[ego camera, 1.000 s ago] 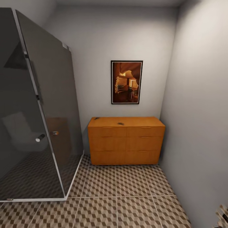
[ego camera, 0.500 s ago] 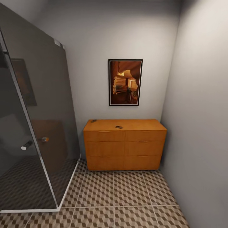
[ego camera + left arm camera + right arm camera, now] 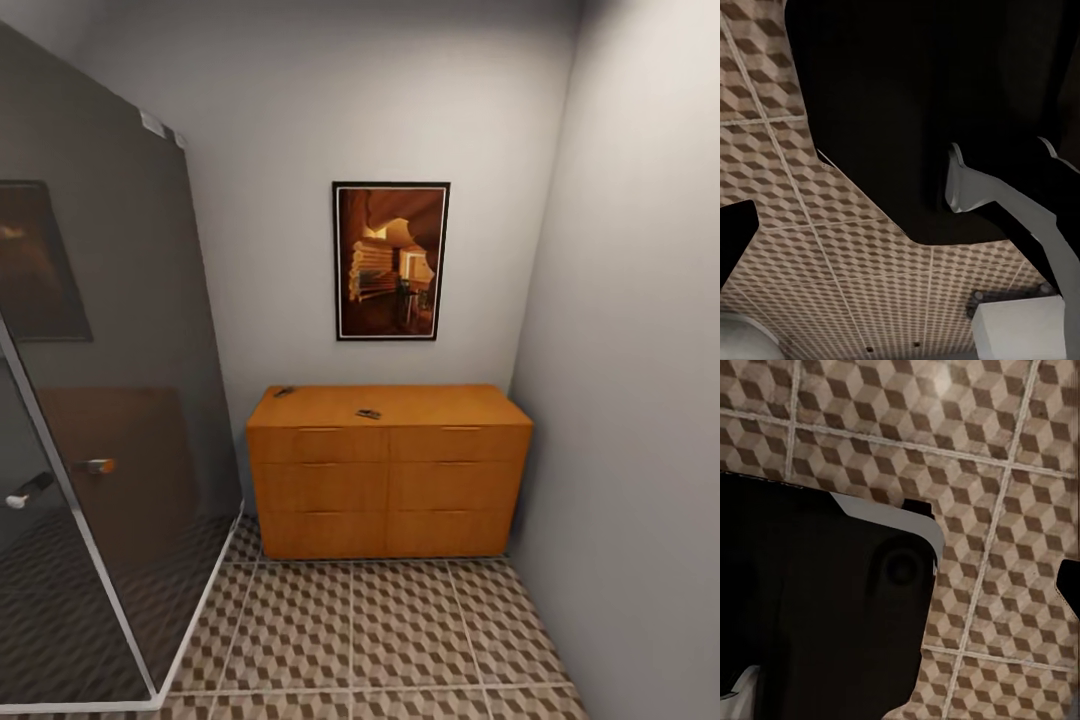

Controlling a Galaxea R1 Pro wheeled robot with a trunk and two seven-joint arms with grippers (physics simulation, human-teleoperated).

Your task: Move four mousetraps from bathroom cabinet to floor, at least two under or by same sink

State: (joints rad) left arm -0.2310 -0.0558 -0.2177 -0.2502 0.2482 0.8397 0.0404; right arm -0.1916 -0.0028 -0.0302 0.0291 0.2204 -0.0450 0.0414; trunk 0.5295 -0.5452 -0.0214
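While two small dark mousetraps (image 3: 369, 413) lie on the cabinet (image 3: 388, 470) top, well ahead of both end effectors, whose opening I cannot tell, they look light, stiff and thin; pinch each board across its edges.

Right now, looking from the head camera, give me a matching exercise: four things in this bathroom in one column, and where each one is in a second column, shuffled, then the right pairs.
Things:
1. cabinet
2. framed picture
3. glass shower screen
4. small dark item

Places:
A. on the cabinet's top, near the middle
B. on the back wall, above the cabinet
C. at the left, standing on the tiled floor
D. against the back wall, in the right corner

Pairs: 1-D, 2-B, 3-C, 4-A
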